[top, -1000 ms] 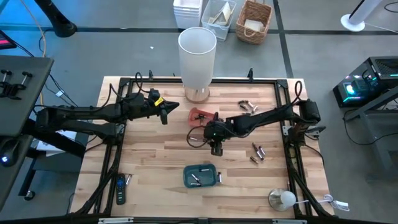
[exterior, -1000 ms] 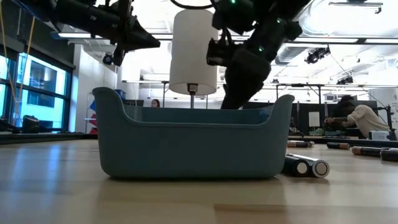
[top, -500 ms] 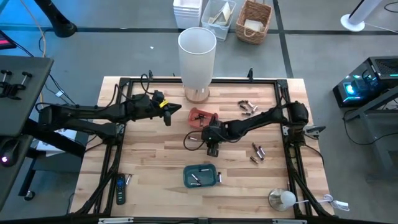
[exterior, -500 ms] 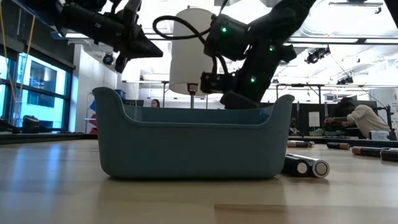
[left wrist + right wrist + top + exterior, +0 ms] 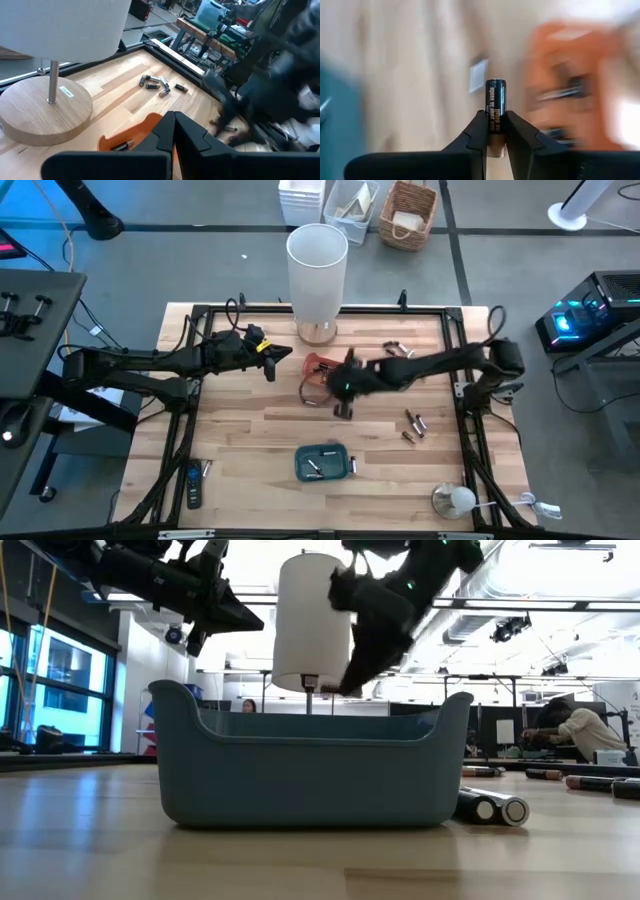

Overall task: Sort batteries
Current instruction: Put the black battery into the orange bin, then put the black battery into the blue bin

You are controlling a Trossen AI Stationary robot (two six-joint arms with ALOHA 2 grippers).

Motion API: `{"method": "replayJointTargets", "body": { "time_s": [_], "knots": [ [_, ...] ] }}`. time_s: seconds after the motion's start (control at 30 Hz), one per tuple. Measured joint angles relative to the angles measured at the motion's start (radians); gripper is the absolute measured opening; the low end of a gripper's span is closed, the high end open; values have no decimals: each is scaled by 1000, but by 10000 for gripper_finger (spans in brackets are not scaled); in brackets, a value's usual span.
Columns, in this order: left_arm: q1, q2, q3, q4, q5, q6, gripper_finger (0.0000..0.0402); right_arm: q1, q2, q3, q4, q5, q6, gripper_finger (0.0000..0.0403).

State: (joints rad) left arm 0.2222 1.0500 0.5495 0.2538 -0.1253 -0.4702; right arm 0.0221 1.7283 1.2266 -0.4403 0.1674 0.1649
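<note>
My right gripper (image 5: 343,408) hangs over the table's middle, just near of the orange tray (image 5: 320,368), shut on a dark battery (image 5: 495,106). My left gripper (image 5: 276,361) is shut and empty, held in the air left of the orange tray, which holds a battery (image 5: 120,146). Loose batteries lie in a group at the far right (image 5: 399,352) and another at the right (image 5: 413,425). The blue tray (image 5: 325,463), near the front, holds silvery batteries; two more (image 5: 490,808) lie on the wood against its side. My right gripper pinches the dark battery between its two fingers (image 5: 479,131) by one end (image 5: 495,129). The battery lies along the fingers, and its other end (image 5: 495,84) sticks out past the fingertips. It is lifted clear of the table.
A white-shaded lamp (image 5: 318,270) on a round wooden base (image 5: 42,112) stands at the far edge. A black remote (image 5: 194,486) lies at the near left corner and a small round lamp (image 5: 452,500) at the near right. A black frame (image 5: 470,395) runs around the table.
My right gripper dipped to the table behind the blue tray, shut on the dark battery and has risen with it, moving a little toward the orange tray. My left gripper has barely moved.
</note>
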Motion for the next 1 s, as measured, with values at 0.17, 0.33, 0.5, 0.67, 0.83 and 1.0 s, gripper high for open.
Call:
{"method": "replayJointTargets", "body": {
  "time_s": [0.17,0.33,0.5,0.67,0.83,1.0],
  "knots": [
    [0,0,0,6,0,0,0,-124,-19,-3,10,3,52,39],
    [0,0,0,6,-1,0,0,-200,29,-9,27,-48,105,100],
    [0,0,0,5,-1,0,0,-198,34,-8,25,-122,122,163],
    [0,0,0,1,-1,1,0,-180,-26,-7,-136,-220,165,178],
    [0,0,0,-15,-2,2,0,-65,-154,-101,-331,-202,247,179],
    [0,0,0,-32,-3,19,0,109,-357,-333,-359,-202,579,180]
  ]
}}
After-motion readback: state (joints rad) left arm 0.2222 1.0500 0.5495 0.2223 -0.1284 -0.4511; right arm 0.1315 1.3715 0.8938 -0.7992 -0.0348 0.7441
